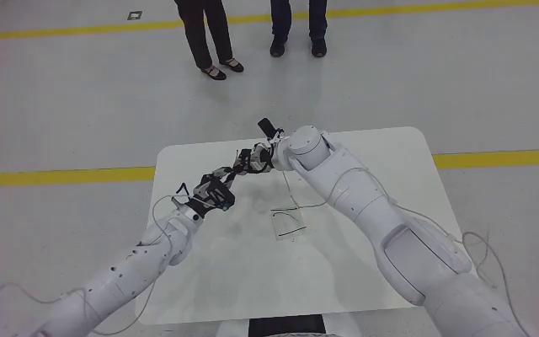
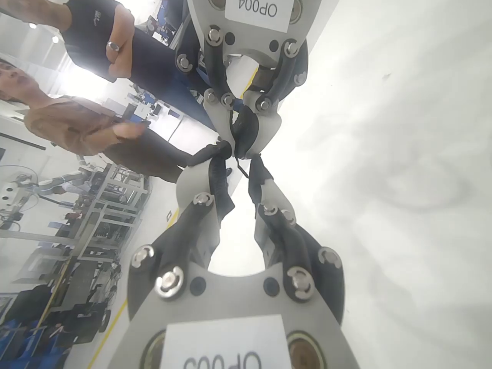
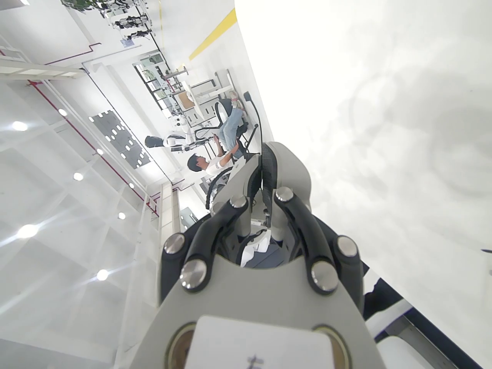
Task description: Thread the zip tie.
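Note:
Both grippers meet tip to tip above the far left part of the white table (image 1: 379, 168). My right gripper (image 3: 261, 172) is shut on a thin black zip tie (image 3: 254, 124), whose strap sticks out past the fingertips and ends in a small head. In the left wrist view the right gripper (image 2: 240, 147) faces my left gripper (image 2: 235, 168). A short black piece of the zip tie (image 2: 241, 168) hangs from the right gripper's tips into the gap between the left fingers, which stand apart. From above, the left gripper (image 1: 227, 172) and right gripper (image 1: 256, 159) nearly touch.
Another thin black strap (image 1: 290, 221) lies on a clear sheet near the middle of the table. A thin cable (image 1: 291, 189) hangs from the right arm down toward it. The table's rounded far edge is close behind the grippers.

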